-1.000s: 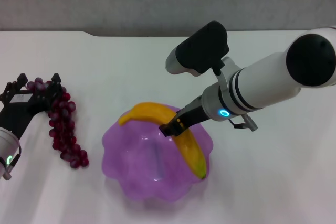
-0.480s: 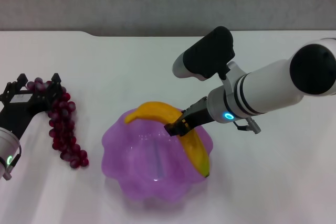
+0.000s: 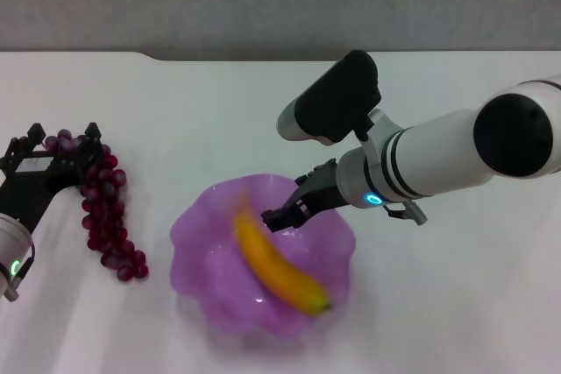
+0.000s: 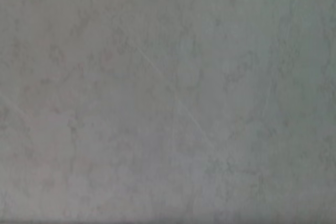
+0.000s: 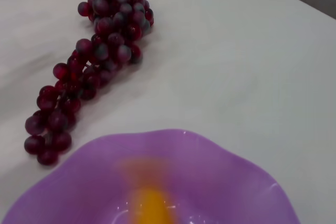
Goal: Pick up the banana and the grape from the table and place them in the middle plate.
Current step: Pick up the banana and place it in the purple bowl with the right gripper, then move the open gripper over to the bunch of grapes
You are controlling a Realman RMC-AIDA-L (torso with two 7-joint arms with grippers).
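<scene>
White table (image 3: 175, 120); banana (image 3: 276, 267) inside middle plate (image 3: 197, 234), grape (image 3: 105, 208) outside.

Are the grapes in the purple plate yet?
No, the grapes lie on the table, beside the plate.

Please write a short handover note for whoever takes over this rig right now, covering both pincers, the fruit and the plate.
Right pincer: open, empty, above the far rim of the translucent purple scalloped plate.
Left pincer: above the top of the dark red-purple grape bunch, at the table's left; open, empty.
Curved yellow banana: lying free inside the plate.
Grape bunch: on the white tabletop, left of the plate.
Done: banana placed.
Left: lift the grapes into the plate.
</scene>
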